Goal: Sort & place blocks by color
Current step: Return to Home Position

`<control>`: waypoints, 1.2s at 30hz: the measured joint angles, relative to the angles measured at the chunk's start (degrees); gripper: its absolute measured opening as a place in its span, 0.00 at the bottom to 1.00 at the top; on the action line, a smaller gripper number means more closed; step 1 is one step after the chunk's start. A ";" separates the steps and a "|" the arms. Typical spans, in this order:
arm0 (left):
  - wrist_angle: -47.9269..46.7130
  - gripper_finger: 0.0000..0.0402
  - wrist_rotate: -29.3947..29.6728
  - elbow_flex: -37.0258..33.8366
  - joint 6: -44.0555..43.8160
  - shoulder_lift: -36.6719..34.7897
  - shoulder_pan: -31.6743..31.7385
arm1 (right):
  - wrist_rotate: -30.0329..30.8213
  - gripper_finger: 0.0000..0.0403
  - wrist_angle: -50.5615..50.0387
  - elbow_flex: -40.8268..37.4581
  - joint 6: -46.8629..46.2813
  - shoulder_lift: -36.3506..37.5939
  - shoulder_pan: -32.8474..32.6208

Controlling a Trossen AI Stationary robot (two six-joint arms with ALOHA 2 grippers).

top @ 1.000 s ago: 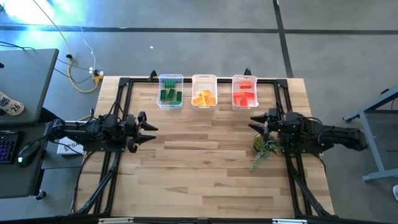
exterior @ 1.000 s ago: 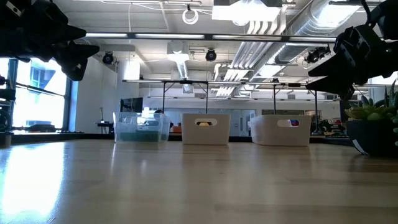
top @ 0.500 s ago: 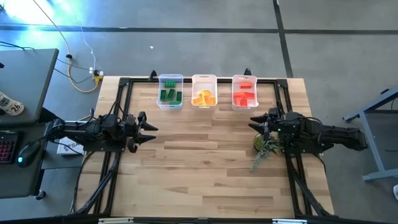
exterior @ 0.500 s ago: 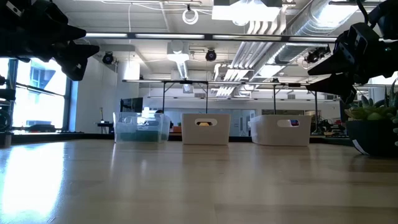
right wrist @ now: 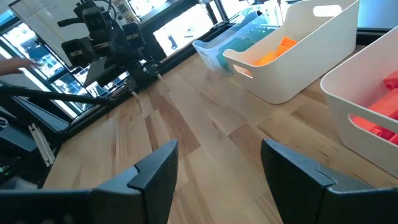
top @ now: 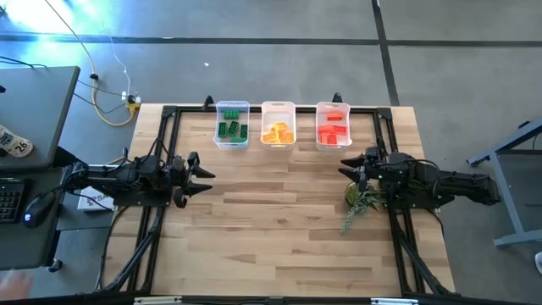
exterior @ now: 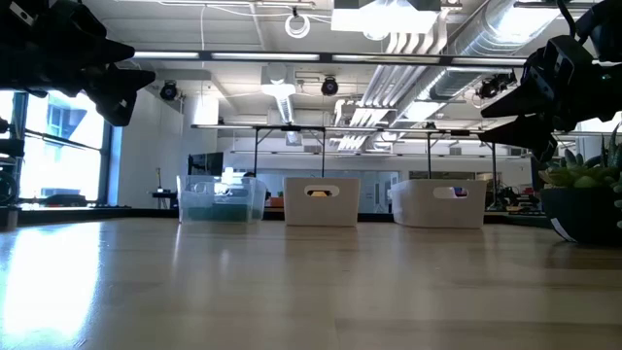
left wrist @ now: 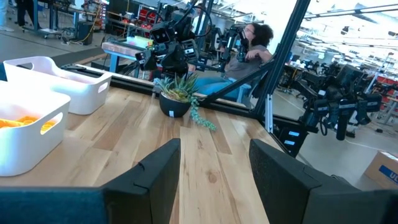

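Lining the far edge of the table (top: 279, 229), three bins (top: 278, 104) hold green blocks (top: 231, 130), yellow-orange blocks (top: 278, 133) and red blocks (top: 333, 134); left pincer (left wrist: 214, 155) and right pincer (right wrist: 219, 155) gape, empty, at its sides.

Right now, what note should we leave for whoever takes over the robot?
Left gripper: open, empty, at the table's left side. Right gripper: open, empty, at the right side by the plant.
Green blocks lie in the clear bin, yellow-orange blocks in the middle white bin, red blocks in the right white bin.
Done: no loose blocks show on the table.
Left: probably only parking the arms.
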State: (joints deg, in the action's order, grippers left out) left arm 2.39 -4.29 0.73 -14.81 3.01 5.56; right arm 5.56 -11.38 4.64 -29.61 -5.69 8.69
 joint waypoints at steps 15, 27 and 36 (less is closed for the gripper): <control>0.00 0.45 -0.02 0.00 0.00 0.00 -0.76 | 0.02 0.53 0.00 0.00 0.00 0.00 0.00; 0.00 0.45 -0.02 0.00 0.00 0.00 -0.85 | 0.02 0.53 -0.02 0.00 0.00 0.00 0.00; 0.00 0.45 -0.02 0.00 0.00 0.00 -0.83 | 0.03 0.53 -0.02 0.00 0.00 -0.01 0.00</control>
State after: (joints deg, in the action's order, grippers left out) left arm 2.39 -4.32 0.73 -14.81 3.01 4.73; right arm 5.60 -11.40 4.64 -29.60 -5.70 8.69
